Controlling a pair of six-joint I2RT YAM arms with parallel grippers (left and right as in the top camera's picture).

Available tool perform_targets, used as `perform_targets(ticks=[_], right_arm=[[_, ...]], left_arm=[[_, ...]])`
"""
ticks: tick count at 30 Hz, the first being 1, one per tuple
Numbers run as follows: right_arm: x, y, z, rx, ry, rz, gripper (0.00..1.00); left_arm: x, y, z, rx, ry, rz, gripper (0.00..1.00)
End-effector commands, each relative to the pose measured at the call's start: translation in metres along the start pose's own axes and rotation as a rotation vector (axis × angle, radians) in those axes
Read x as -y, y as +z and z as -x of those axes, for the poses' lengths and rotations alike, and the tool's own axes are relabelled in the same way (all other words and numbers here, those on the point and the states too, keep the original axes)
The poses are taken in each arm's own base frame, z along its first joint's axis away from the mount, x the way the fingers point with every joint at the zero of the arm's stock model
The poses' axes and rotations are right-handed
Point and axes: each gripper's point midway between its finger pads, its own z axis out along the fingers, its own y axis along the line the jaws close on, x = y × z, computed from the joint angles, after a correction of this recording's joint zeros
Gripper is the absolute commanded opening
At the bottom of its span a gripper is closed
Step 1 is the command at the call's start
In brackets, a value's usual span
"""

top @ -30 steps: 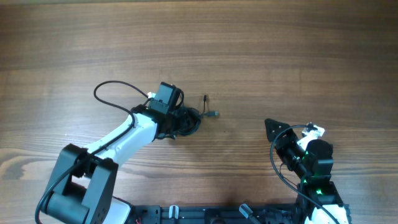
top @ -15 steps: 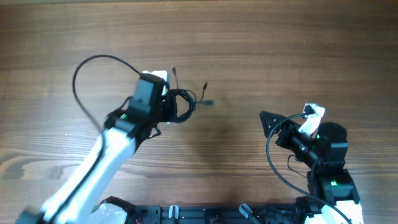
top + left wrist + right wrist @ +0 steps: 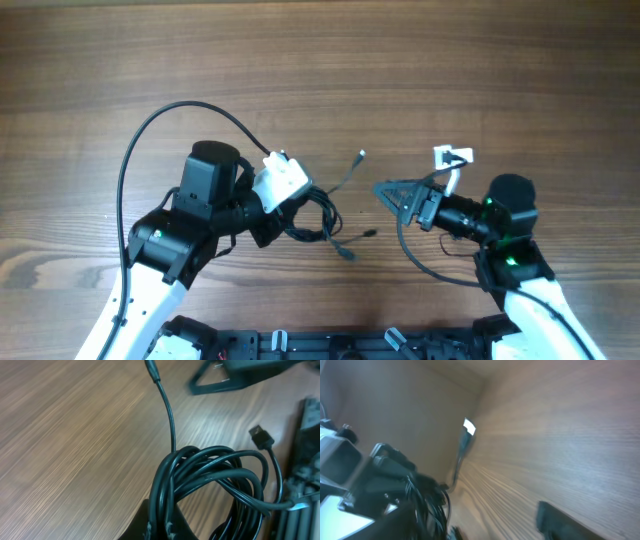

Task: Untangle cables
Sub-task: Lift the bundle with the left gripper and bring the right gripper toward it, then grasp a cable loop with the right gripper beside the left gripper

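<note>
The cables (image 3: pixel 312 214) are a knotted bundle of thin black cords hanging from my left gripper (image 3: pixel 274 222), which is shut on the loops. In the left wrist view the bundle (image 3: pixel 215 480) rises out of the jaws (image 3: pixel 162 521). One strand runs up to a plug end (image 3: pixel 152 367), and another plug (image 3: pixel 261 436) sticks out on the right. Loose ends (image 3: pixel 360 156) fan out toward my right gripper (image 3: pixel 386 193), which points left at the bundle, open and holding nothing. The right wrist view is blurred. It shows the cables (image 3: pixel 426 505) at lower left and two fingertips (image 3: pixel 559 519).
The bare wooden table (image 3: pixel 330 70) stretches behind both arms. The left arm's own thick black cable (image 3: pixel 150 130) arcs out to the left, and the right arm's (image 3: pixel 425 262) loops below its gripper. The arm bases (image 3: pixel 330 345) line the front edge.
My left gripper has shut on the bundle and lifted it off its earlier spot. The right arm has swung left toward it, its jaws narrowing somewhat.
</note>
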Motion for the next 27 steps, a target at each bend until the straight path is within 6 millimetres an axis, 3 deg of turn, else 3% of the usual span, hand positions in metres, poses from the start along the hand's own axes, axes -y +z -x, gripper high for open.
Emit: perform_targets(ticks=[1, 5, 6, 8, 9, 10, 11, 12, 14, 19, 23, 25, 27], right_arm=[[0.0, 0.018, 0.004, -0.009, 0.115, 0.027, 0.59], [0.01, 0.039, -0.012, -0.077, 0.174, 0.041, 0.2], [0.008, 0.047, -0.025, -0.119, 0.173, 0.05, 0.05], [0.004, 0.051, -0.034, -0.149, 0.156, 0.06, 0.05], [0.001, 0.052, -0.038, -0.163, 0.117, 0.071, 0.07], [0.002, 0.052, -0.04, -0.169, 0.053, 0.074, 0.26], [0.005, 0.052, -0.041, -0.168, -0.005, 0.07, 0.52], [0.011, 0.05, -0.041, -0.169, -0.031, 0.054, 0.69], [0.02, 0.047, -0.04, -0.168, -0.018, 0.023, 0.83], [0.015, 0.049, -0.041, -0.173, 0.049, 0.034, 0.89], [0.007, 0.052, -0.042, -0.162, -0.289, 0.084, 0.97], [0.003, 0.052, -0.036, -0.127, -0.461, 0.104, 0.89], [-0.007, 0.053, -0.028, -0.088, -0.506, 0.135, 0.88]], left_arm=[[0.022, -0.006, 0.017, 0.081, 0.037, -0.121, 0.04], [0.022, -0.006, 0.017, 0.078, 0.005, -0.121, 0.04], [0.021, -0.005, 0.017, 0.073, -0.025, -0.122, 0.04], [0.02, -0.005, 0.017, 0.073, -0.044, -0.12, 0.04], [0.018, -0.005, 0.017, 0.072, -0.052, -0.107, 0.04], [0.01, -0.004, 0.014, 0.054, -0.06, -0.062, 0.04], [-0.002, -0.003, 0.009, 0.027, -0.112, 0.007, 0.04], [-0.02, -0.004, 0.002, -0.005, -0.209, 0.115, 0.04], [-0.046, -0.01, -0.01, -0.035, -0.37, 0.283, 0.04], [-0.054, -0.012, -0.013, -0.033, -0.445, 0.333, 0.04], [-0.053, -0.012, -0.014, -0.038, -0.446, 0.333, 0.04], [-0.052, -0.012, -0.018, -0.054, -0.45, 0.329, 0.04], [-0.048, -0.012, -0.02, -0.062, -0.454, 0.311, 0.04]])
